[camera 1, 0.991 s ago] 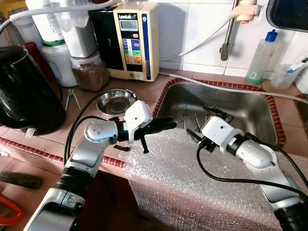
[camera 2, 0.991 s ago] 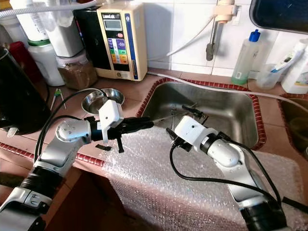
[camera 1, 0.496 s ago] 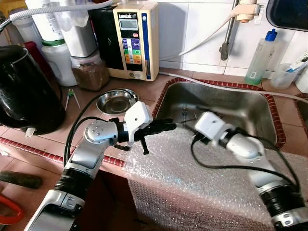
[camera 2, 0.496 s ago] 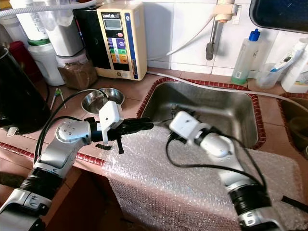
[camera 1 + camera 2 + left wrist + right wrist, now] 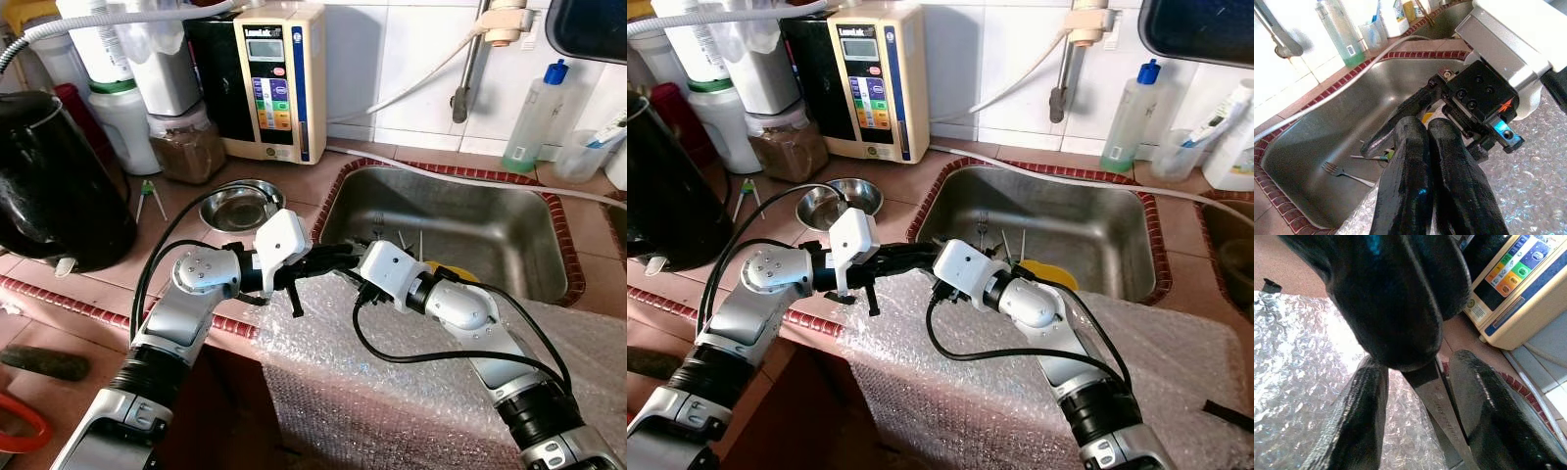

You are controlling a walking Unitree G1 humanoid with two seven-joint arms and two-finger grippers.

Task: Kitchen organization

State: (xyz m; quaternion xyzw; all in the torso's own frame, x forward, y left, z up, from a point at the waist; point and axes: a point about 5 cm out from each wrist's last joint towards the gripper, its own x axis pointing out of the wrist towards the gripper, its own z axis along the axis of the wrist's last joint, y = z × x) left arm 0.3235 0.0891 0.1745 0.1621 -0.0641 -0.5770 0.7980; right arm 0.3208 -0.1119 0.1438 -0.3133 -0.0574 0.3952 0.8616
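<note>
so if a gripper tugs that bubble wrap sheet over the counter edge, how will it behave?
The bubble wrap is probably floppy: it already sags over the counter edge. It looks thin and clear, so likely very light, apt to slide as one sheet. The left gripper and right gripper meet above it, not pinning it.

The left gripper [image 5: 341, 262] is held level over the sink's [image 5: 509, 235] near-left corner, at the edge of the bubble wrap [image 5: 392, 392] draped over the counter front, and the right gripper [image 5: 355, 272] is brought right up against its black fingertips. Forks [image 5: 377, 235] and a yellow object [image 5: 446, 271] are seen lying in the sink behind the right arm. A small steel bowl [image 5: 238, 204] is set on the tiled counter [image 5: 147, 255] left of the sink, with a black kettle [image 5: 54, 186] to its left and a beige water ionizer [image 5: 276, 83] placed further back.
</note>
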